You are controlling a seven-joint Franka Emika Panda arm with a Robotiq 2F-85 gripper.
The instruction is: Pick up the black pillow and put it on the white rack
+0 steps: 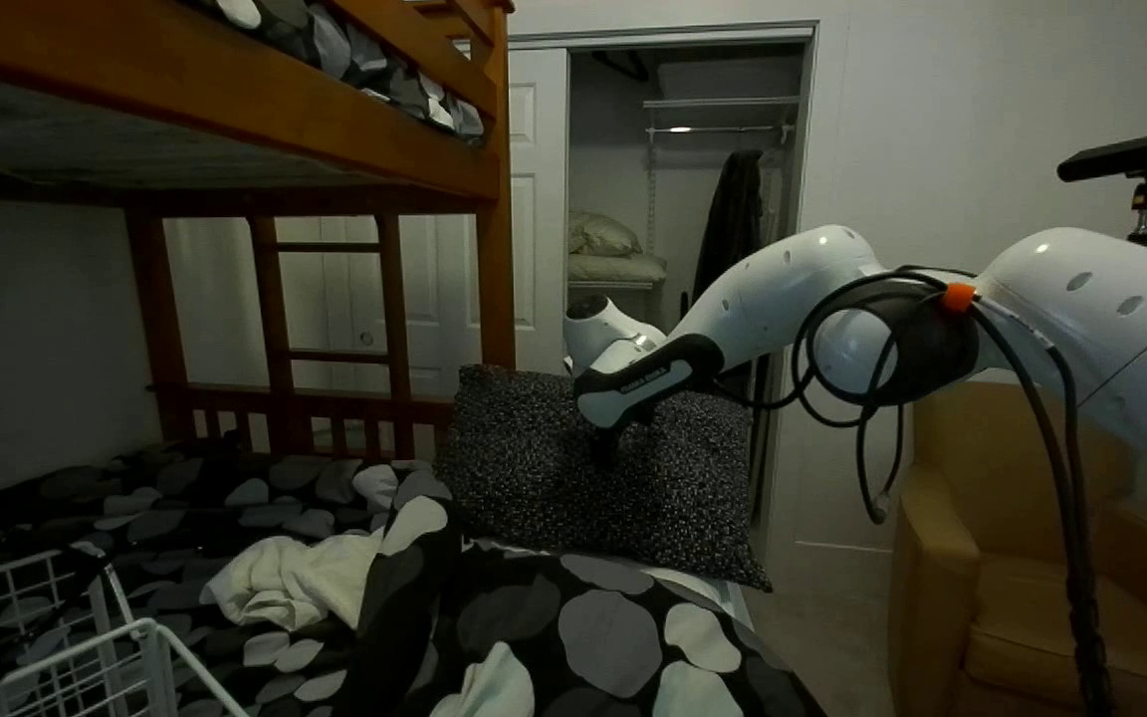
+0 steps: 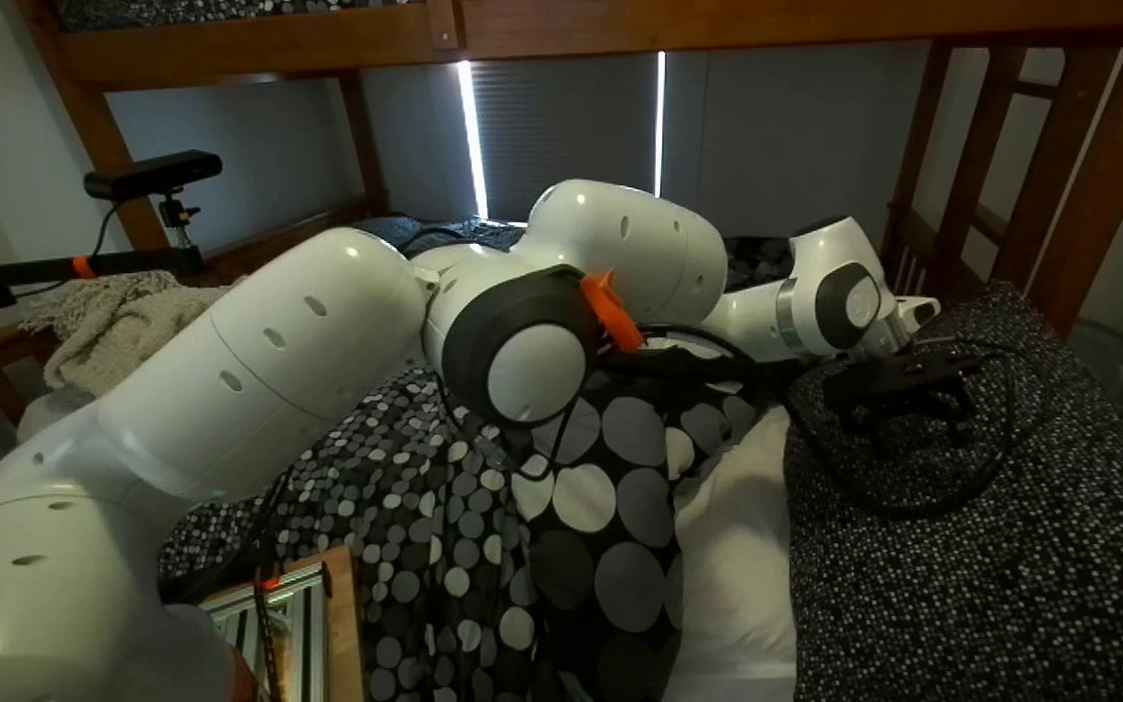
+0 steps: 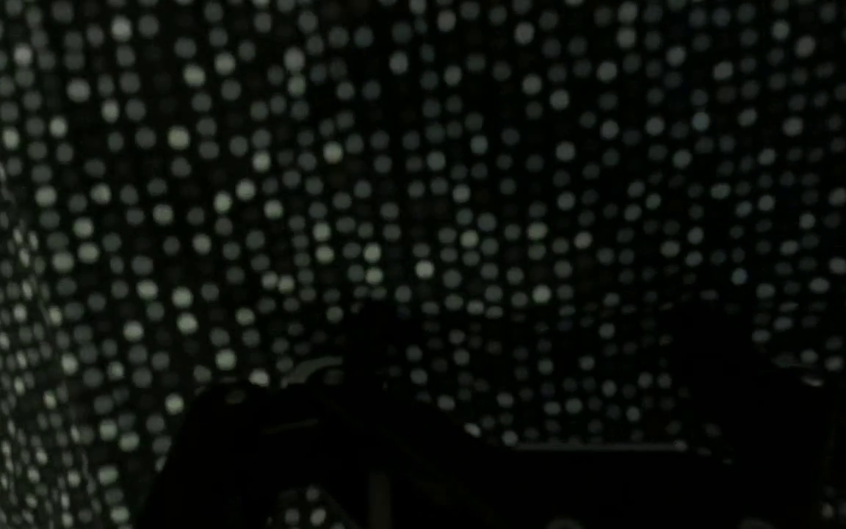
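At the lower left of an exterior view, the white rack (image 1: 143, 629) shows in front of the spotted bedding (image 1: 275, 515). Next, a white cloth (image 1: 300, 583) lies crumpled on the bedding. Farther right, well apart from the rack, the black pillow (image 1: 554, 493) lies at the bedding's far edge. Over the pillow is the claw (image 3: 544, 334), its fingers (image 3: 709, 342) spread; whether they touch it I cannot tell. Then come the white arm (image 1: 773, 284) and a tan armchair (image 1: 1022, 597).

Circle-patterned bedding (image 1: 608, 642) on a wooden bunk bed (image 1: 496, 269) — dark garment (image 1: 730, 214) in the closet (image 1: 608, 149) — tan armchair (image 1: 1007, 597).
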